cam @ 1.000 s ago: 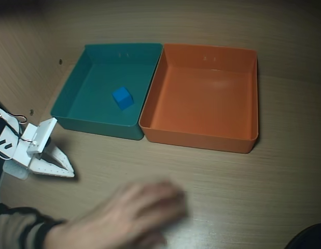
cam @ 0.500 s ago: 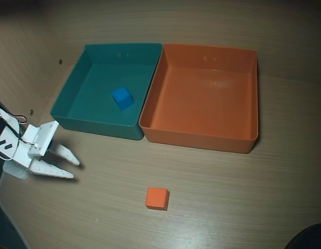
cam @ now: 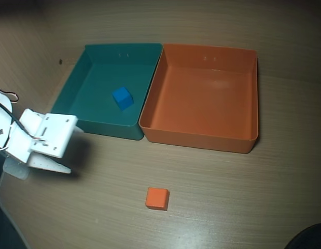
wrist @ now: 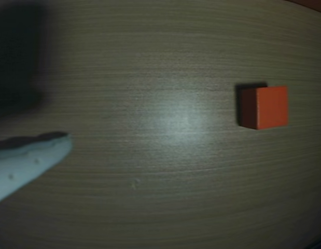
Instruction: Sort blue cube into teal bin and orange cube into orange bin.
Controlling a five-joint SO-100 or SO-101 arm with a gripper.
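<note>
Pale wood-grain table (cam: 243,197) fills both views, and from overhead we see the teal bin (cam: 77,78) and the orange bin (cam: 251,93) side by side, walls touching, with the blue cube (cam: 122,98) lying inside the teal one. We find the orange cube (cam: 157,198) alone on the bare table in front of the bins, well apart from the white gripper (cam: 49,165) hanging at the left edge of that view. Through the wrist view we make out one pale fingertip (wrist: 41,153) and a dark blur above it, with the orange cube (wrist: 265,107) off to the right, and nothing sits between the fingers, which stand part open.
</note>
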